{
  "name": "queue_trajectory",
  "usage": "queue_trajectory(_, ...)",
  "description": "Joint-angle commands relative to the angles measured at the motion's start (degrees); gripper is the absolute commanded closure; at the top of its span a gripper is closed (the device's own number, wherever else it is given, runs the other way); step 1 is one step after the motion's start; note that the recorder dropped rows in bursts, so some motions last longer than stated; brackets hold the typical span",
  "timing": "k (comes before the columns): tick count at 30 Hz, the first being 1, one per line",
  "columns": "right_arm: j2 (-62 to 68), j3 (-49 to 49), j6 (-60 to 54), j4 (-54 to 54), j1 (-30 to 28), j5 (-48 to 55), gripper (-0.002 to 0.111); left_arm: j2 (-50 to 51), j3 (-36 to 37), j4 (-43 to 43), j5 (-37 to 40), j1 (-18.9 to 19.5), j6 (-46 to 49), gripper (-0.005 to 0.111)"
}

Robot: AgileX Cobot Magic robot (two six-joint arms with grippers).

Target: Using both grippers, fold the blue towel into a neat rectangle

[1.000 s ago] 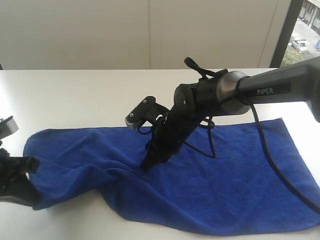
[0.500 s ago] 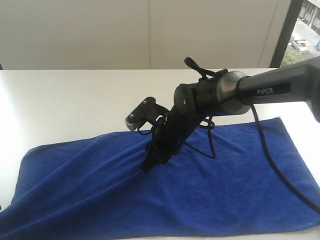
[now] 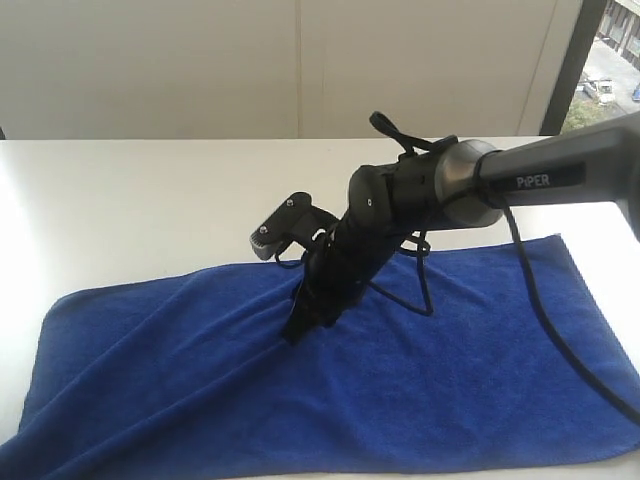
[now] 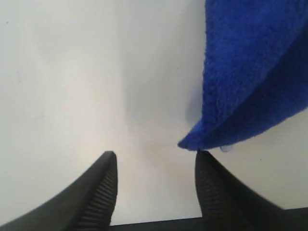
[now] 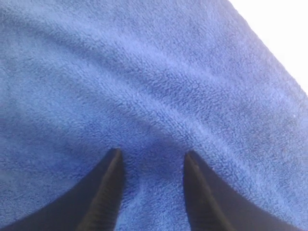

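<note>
The right tool [image 3: 294, 328] stands tips-down on the middle of the blue towel [image 3: 460, 370], jaws partly spread and gripping nothing, I'd guess to pin the cloth for a fold. The left tool [image 4: 154, 155] gapes wide over bare desk [image 3: 150, 200], empty (a towel corner sits just beside one fingertip). The towel lies spread wide across the white desk, with a pale wall [image 3: 200, 60] behind and a window [image 3: 612, 60] off to one side.

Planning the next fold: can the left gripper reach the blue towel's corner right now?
Probably yes. The left gripper is open and empty, and the blue towel has its nearest corner just past one fingertip, with only bare table around it.
</note>
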Motion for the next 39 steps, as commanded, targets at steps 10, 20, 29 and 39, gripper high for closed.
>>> queue_trajectory(10,-8.8,0.2,-0.5,-0.3,-0.5,2.2,0.069,-1.4,-9.5,-6.2,-10.4,0.2,-2.4,0.051)
queue_trajectory(20,-11.7,0.2,-3.3,0.1,9.4,9.4,0.091,7.4,-9.4,-36.8,-25.8,0.1,27.1,0.107)
queue_trajectory(29,-11.3,0.2,-3.3,0.1,20.2,10.0,0.103,17.0,-12.6,-41.2,-34.9,0.1,33.0,0.107)
queue_trajectory(39,-7.0,0.2,-3.3,4.6,22.3,4.2,0.104,22.3,-17.5,-39.9,-37.1,0.1,33.4,0.107)
